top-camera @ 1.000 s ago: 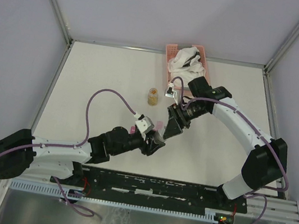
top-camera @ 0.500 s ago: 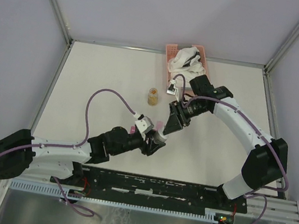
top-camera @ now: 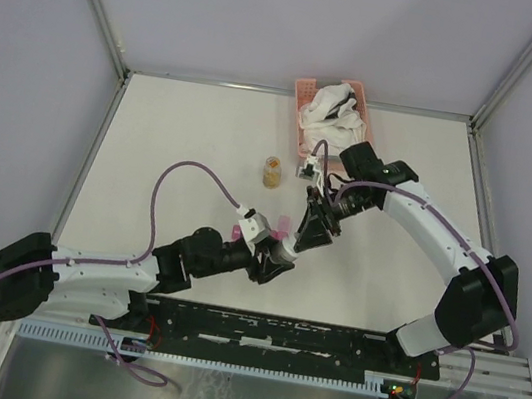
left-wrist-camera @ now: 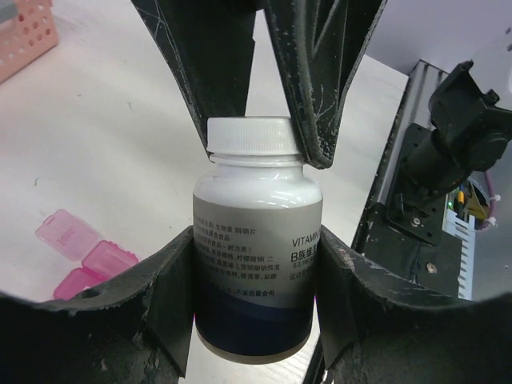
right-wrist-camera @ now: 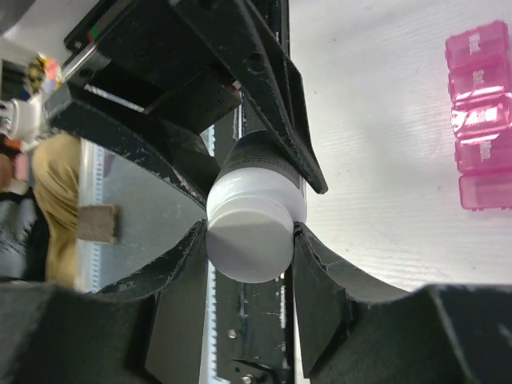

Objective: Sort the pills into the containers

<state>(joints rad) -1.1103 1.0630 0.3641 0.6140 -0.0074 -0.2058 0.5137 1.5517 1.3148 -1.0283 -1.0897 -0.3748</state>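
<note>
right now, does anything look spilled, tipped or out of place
Nothing stands out. The left end effector grips the vitamin bottle by its body, the right end effector its white cap. The pink pill box lies flat on the table; no spilled pills show.

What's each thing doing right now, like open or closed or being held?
Bottle: cap on, gripped at both ends.
Left claw: shut on the bottle's body.
Right claw: shut on the cap.
Pill box: on the table; lids unclear.
Small jar: upright, untouched.
Basket: holding white cloths.
</note>
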